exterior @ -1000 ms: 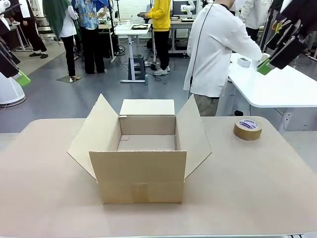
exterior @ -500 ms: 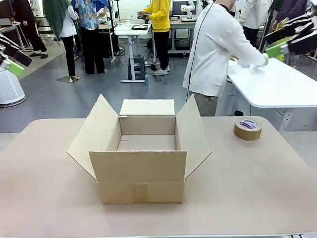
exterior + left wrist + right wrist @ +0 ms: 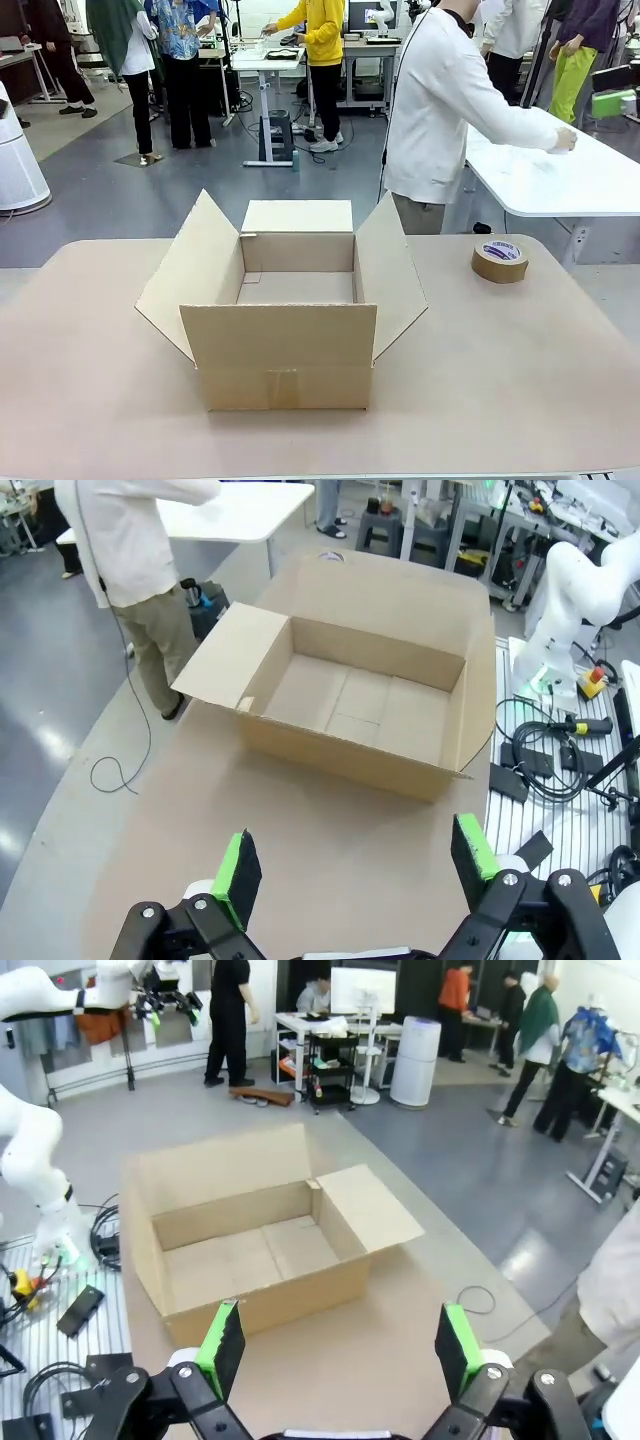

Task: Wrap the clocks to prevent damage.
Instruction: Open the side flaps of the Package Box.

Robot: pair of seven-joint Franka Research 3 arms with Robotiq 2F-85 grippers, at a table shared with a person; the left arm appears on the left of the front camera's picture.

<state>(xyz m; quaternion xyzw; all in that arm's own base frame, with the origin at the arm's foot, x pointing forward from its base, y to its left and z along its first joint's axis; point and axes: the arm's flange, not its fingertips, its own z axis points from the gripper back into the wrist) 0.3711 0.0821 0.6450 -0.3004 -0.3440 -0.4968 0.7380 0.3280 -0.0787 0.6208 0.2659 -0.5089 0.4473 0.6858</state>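
The clocks are out of view. An open cardboard box [image 3: 290,300] stands empty in the middle of the tan table [image 3: 500,380], its front flap upright and the others spread outward. My left gripper [image 3: 350,865] hangs high above the table's left side, open, with nothing between its green pads; the box [image 3: 350,695] lies below and ahead of it. My right gripper [image 3: 335,1345] is also raised and open with nothing in it, looking down on the box [image 3: 260,1245] from the other side.
A roll of brown packing tape [image 3: 500,260] lies on the table at the far right. A person in a white top [image 3: 440,110] stands beyond the far edge, turned away and reaching over a white table [image 3: 560,180].
Both grippers have drawn outward, the left one leaving the front view and the right one still showing at its right edge. The person has stretched an arm farther right over the white table.
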